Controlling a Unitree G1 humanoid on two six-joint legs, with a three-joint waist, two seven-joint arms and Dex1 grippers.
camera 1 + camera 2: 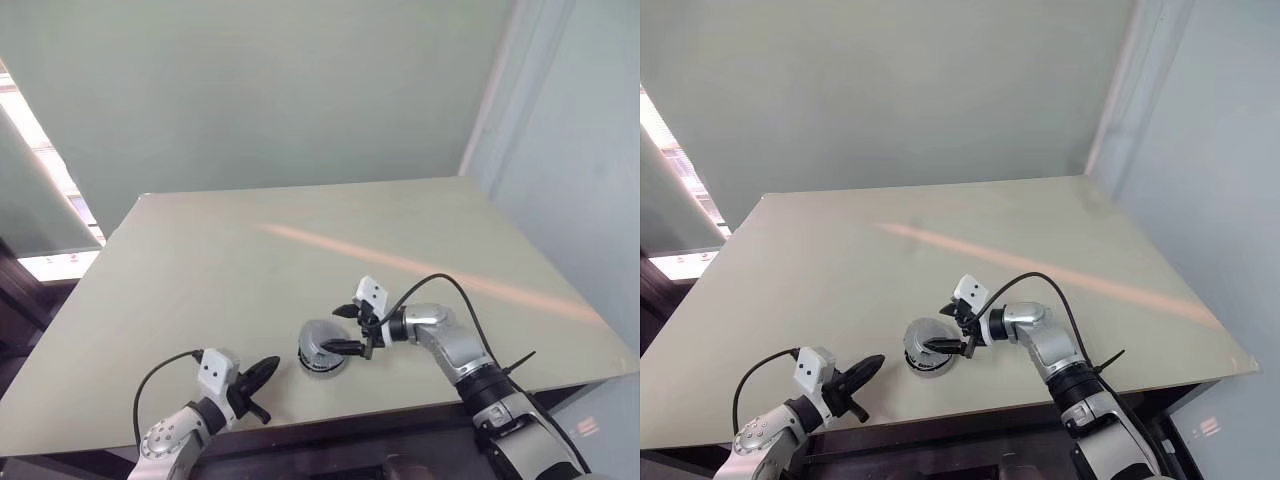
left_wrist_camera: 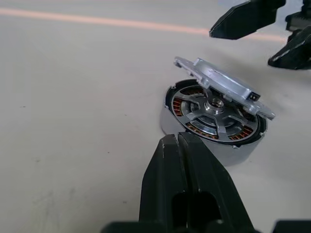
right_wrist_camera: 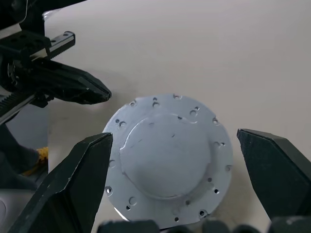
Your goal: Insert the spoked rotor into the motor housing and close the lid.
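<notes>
You have one motor housing [image 2: 214, 128] holding one spoked rotor [image 2: 214, 108], one lid [image 2: 226, 85] tilted on it. Your left gripper [image 2: 179, 141] is closed and empty. Your right gripper [image 1: 352, 330] gapes wide beside the lid.

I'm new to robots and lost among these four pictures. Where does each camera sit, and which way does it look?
Eye views: on the head, looking down over the table, both arms showing.
Left wrist view: past the shut left tool at the housing, the lid tilted on it.
Right wrist view: between the open right tool fingers, down onto the lid.
All four share the lid.
</notes>
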